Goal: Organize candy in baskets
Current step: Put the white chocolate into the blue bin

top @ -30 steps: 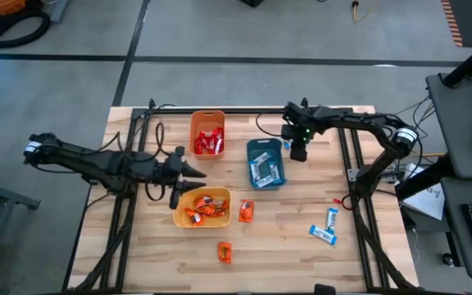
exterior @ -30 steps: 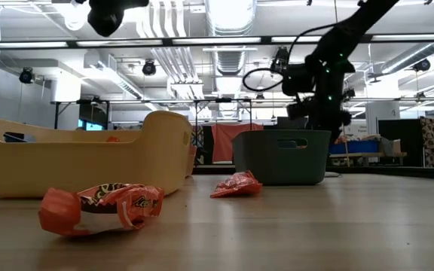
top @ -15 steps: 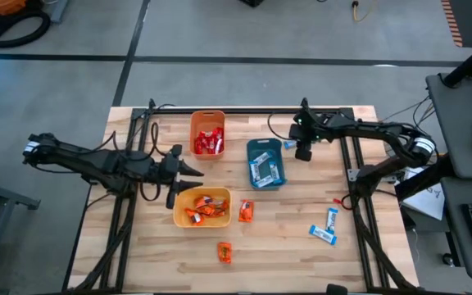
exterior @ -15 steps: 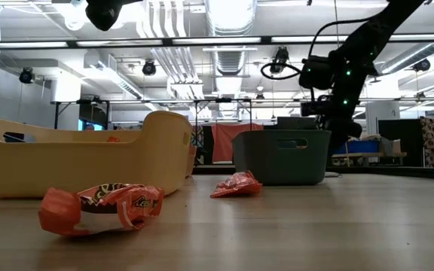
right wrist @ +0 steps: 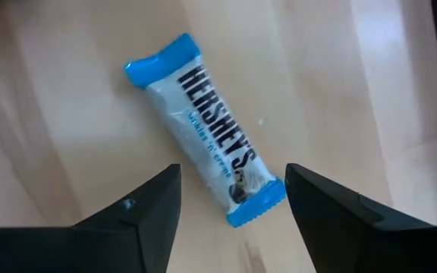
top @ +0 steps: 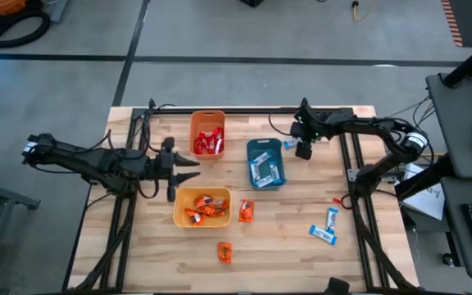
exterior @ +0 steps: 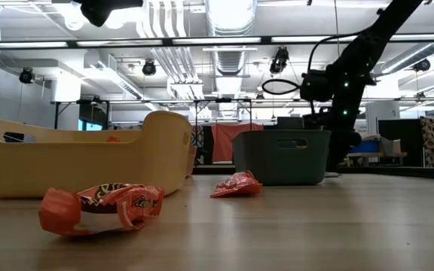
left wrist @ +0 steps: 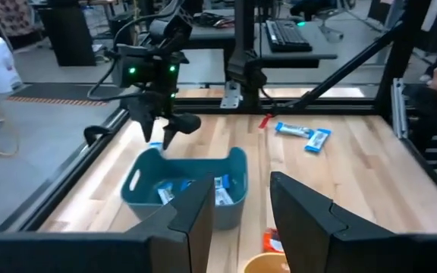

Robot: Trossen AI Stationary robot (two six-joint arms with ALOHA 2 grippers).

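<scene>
I note the right gripper has shifted slightly beside the teal basket since a second ago and now hangs, fingers spread, over a blue-and-white candy bar lying on bare wood just beside that basket. The left gripper, also spread, has drawn back slightly from the yellow basket.

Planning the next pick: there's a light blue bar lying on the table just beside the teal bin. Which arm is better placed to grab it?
Right. The right gripper hangs open directly over that light blue bar, beside the teal bin. The left gripper sits between the orange bin and yellow bin, farther away.
</scene>
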